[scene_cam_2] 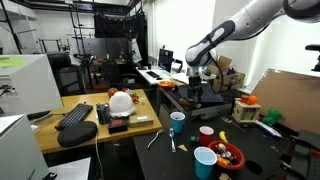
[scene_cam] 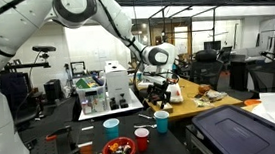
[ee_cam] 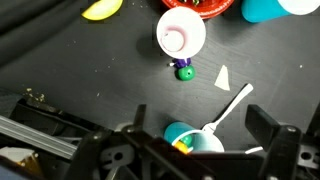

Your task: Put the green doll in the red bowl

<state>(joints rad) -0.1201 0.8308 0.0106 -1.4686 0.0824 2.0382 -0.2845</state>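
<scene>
The green doll (ee_cam: 184, 70) is a small green figure on the black table, just below a red cup (ee_cam: 181, 33) seen from above. The red bowl (ee_cam: 196, 6) is cut off by the top edge of the wrist view. It also shows in both exterior views (scene_cam: 119, 151) (scene_cam_2: 229, 156), with things inside it. My gripper (ee_cam: 200, 135) is open and empty. It hangs well above the table in both exterior views (scene_cam: 158, 81) (scene_cam_2: 197, 86). In the wrist view a teal cup (ee_cam: 190, 138) lies between its fingers, far below them.
A white plastic spoon (ee_cam: 228, 108) lies beside the teal cup. A white scrap (ee_cam: 222, 77) sits right of the doll. A blue cup (ee_cam: 265, 8) and a yellow object (ee_cam: 100, 10) lie near the bowl. The table's edge and a rail (ee_cam: 40, 135) run at the lower left.
</scene>
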